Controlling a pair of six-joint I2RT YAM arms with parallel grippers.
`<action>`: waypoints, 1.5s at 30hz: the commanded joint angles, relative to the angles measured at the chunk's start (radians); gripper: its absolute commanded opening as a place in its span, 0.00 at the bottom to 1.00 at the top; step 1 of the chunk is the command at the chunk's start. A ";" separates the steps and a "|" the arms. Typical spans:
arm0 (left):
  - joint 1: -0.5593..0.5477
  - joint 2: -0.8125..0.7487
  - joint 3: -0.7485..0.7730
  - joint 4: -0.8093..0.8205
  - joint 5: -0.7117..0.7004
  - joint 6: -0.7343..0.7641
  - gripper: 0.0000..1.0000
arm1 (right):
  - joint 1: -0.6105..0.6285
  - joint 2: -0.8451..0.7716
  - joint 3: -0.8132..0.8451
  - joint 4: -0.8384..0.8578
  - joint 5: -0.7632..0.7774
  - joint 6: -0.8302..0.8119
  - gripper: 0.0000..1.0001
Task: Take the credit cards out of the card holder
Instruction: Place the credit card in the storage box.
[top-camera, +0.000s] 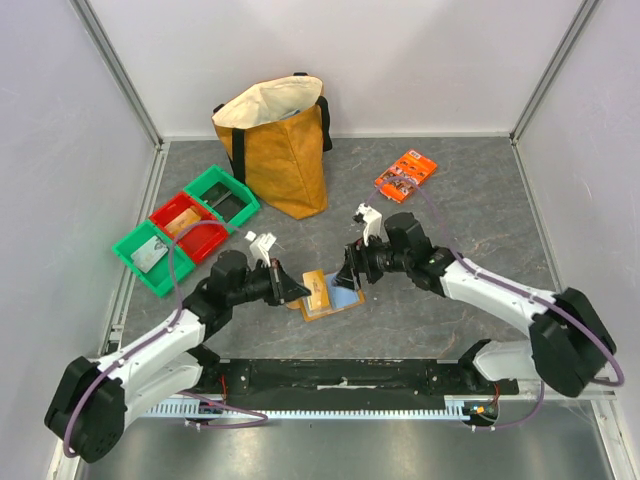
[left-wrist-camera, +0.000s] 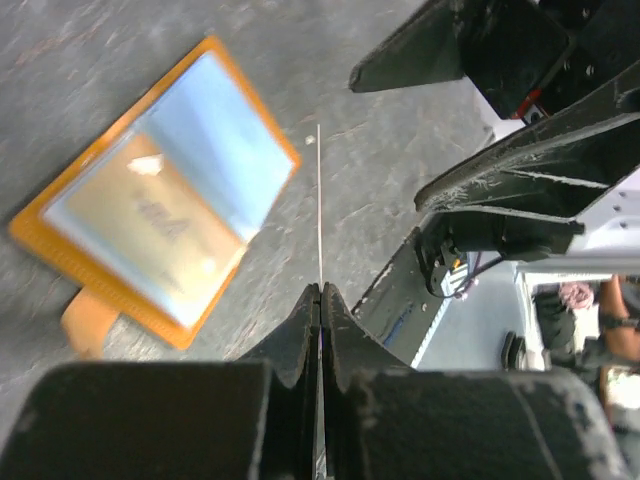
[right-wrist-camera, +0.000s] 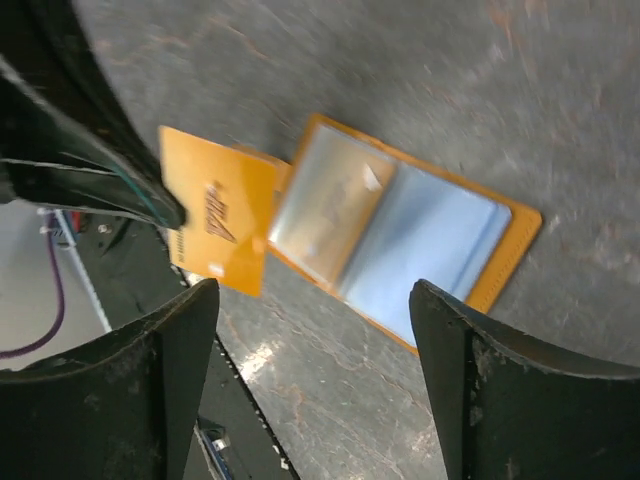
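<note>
The card holder (top-camera: 335, 299) lies open on the table, tan-orange outside with pale blue pockets (left-wrist-camera: 225, 150). One credit card (left-wrist-camera: 150, 220) sits inside its left pocket (right-wrist-camera: 325, 205). My left gripper (top-camera: 299, 290) is shut on another credit card (right-wrist-camera: 215, 220), yellow-orange with a dark logo, held clear of the holder's edge. In the left wrist view this card (left-wrist-camera: 319, 200) shows edge-on as a thin line rising from the closed jaws of my left gripper (left-wrist-camera: 320, 295). My right gripper (top-camera: 349, 272) hovers over the holder's right half, open and holding nothing (right-wrist-camera: 315, 335).
A yellow tote bag (top-camera: 283, 150) stands at the back. Green and red bins (top-camera: 185, 228) sit at the left, with an orange printed packet (top-camera: 406, 172) at the back right. A black rail (top-camera: 340, 375) runs along the near edge.
</note>
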 joint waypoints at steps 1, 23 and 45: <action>0.005 -0.027 0.153 -0.096 0.192 0.220 0.02 | 0.000 -0.110 0.122 -0.160 -0.135 -0.168 0.87; 0.003 0.160 0.593 -0.696 0.505 0.857 0.02 | 0.037 0.007 0.450 -0.481 -0.505 -0.503 0.54; 0.006 -0.290 0.462 -0.438 -0.229 0.480 0.86 | 0.005 -0.243 0.190 0.136 -0.195 0.041 0.00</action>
